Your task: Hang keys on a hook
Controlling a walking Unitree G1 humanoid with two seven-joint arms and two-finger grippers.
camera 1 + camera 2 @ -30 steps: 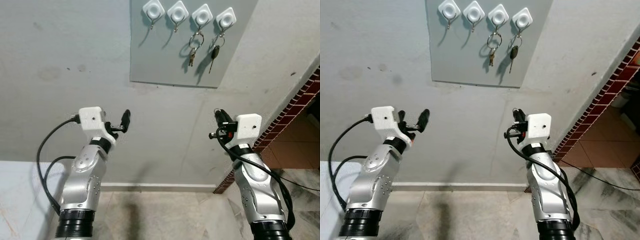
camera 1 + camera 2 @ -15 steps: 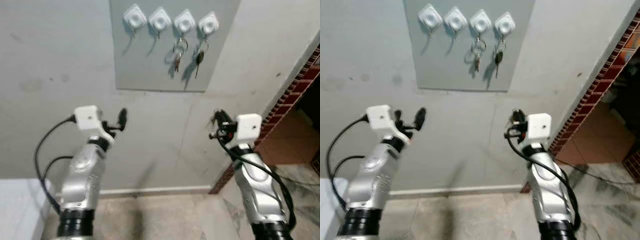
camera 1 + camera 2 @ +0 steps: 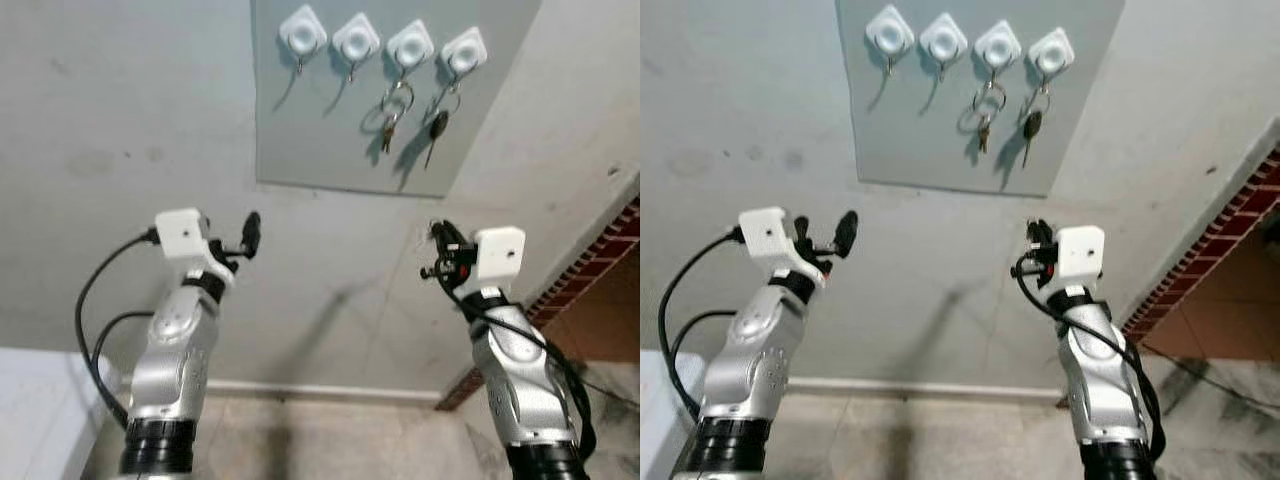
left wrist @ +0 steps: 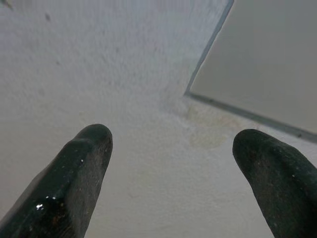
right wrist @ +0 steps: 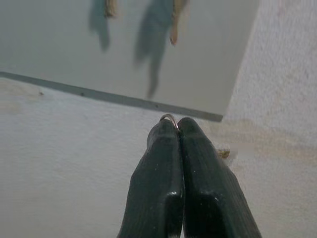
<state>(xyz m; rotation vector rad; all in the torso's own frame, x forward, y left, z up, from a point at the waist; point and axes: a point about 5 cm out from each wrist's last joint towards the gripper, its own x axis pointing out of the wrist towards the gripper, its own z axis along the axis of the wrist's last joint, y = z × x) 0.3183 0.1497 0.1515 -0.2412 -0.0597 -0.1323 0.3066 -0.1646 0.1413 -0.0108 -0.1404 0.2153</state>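
Note:
A grey panel on the wall carries a row of white hooks. The two left hooks are bare. A ring of brass keys hangs from the third hook and a black-headed key from the fourth. My right gripper is raised below the panel's right corner. It is shut on a thin metal key ring, and a bit of key peeks out beside its fingers. My left gripper stands open and empty below the panel's left corner.
The grey plaster wall is close in front of both arms. A red brick edge runs down the right side, with an opening beyond it. A white skirting meets the tiled floor below.
The whole picture has shifted, so the camera moved. Both arms keep the same raised pose, the right gripper still shut on the key ring and the left still open.

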